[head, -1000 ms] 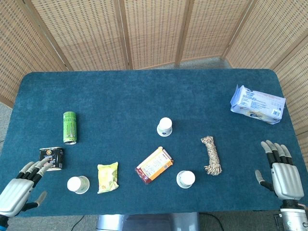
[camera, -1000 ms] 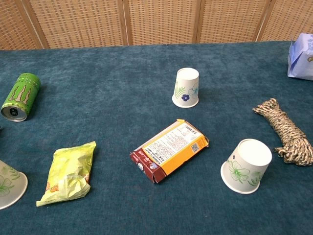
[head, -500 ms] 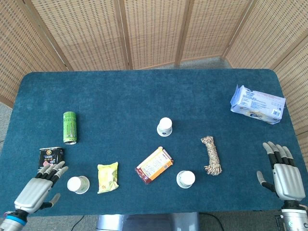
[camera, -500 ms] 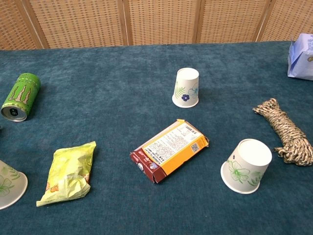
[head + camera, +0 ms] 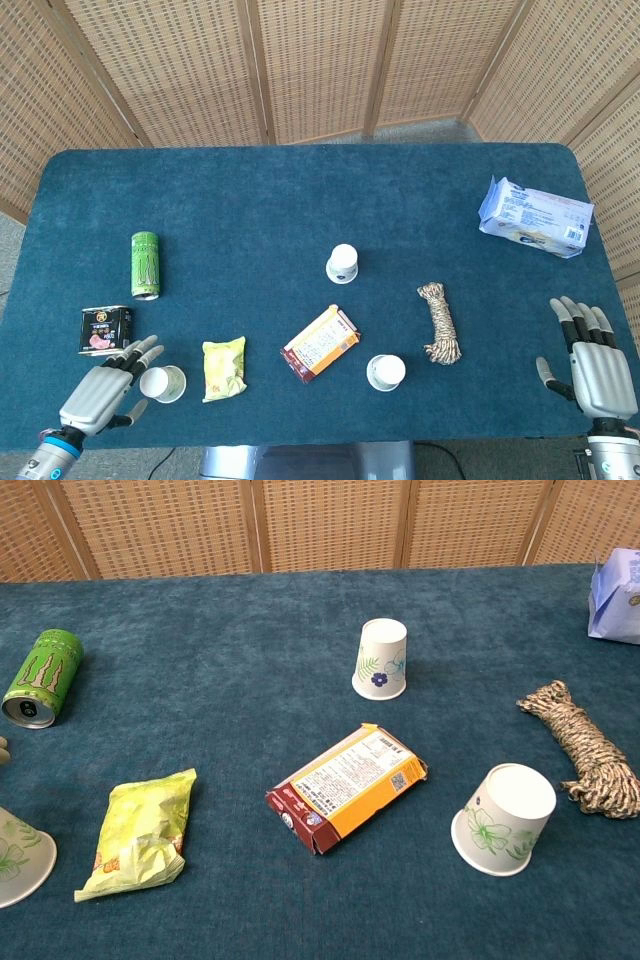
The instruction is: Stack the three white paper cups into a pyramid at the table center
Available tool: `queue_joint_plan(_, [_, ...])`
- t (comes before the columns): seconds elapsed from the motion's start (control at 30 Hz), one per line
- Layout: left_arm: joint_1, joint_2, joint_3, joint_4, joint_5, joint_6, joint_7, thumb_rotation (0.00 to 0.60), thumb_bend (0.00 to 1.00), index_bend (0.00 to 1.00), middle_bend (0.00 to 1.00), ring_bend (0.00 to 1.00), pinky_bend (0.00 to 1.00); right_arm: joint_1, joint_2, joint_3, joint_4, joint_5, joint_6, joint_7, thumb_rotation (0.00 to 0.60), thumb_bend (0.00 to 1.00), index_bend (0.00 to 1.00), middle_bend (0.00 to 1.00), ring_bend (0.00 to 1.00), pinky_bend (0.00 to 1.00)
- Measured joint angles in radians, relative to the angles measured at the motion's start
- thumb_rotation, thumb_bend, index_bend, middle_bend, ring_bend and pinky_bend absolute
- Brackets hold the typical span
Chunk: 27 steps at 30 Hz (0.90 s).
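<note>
The left hand (image 5: 100, 397) hovers with fingers spread, empty, just at nine o'clock of the left cup (image 5: 162, 383) — likely lining up a grasp, contact unclear. The right hand (image 5: 598, 362) lies released. Two cups (image 5: 342, 263) (image 5: 385, 372) stand apart near the desk (image 5: 300, 190) centre — nothing stacked.

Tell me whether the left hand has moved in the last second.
Yes. In the head view the left hand has moved right, from the table's left edge beside the small dark tin to just beside the left paper cup.
</note>
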Motion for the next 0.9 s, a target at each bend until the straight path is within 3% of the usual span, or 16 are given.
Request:
queue_joint_plan(0.2, [-0.023,-0.034,0.003,0.019,-0.011,-0.033,-0.001,0.600,0.46,0.16,0.09,0.23,0.43,-0.005,0.002,-0.002,0.001,0.005,0.001,0.001,0.600,0.41,0.00,0.00,0.00,0.00])
queue_joint_plan(0.6, [-0.033,-0.082,-0.003,0.056,-0.016,-0.011,0.007,0.600,0.46,0.42,0.30,0.41,0.59,-0.010,0.001,-0.004,0.002,0.010,-0.001,0.005,0.600,0.41,0.00,0.00,0.00,0.00])
queue_joint_plan(0.9, [-0.036,-0.080,-0.021,0.064,-0.007,0.034,-0.024,0.600,0.46,0.42,0.30,0.42,0.60,-0.009,0.004,-0.002,-0.003,0.010,-0.002,0.001,0.600,0.41,0.00,0.00,0.00,0.00])
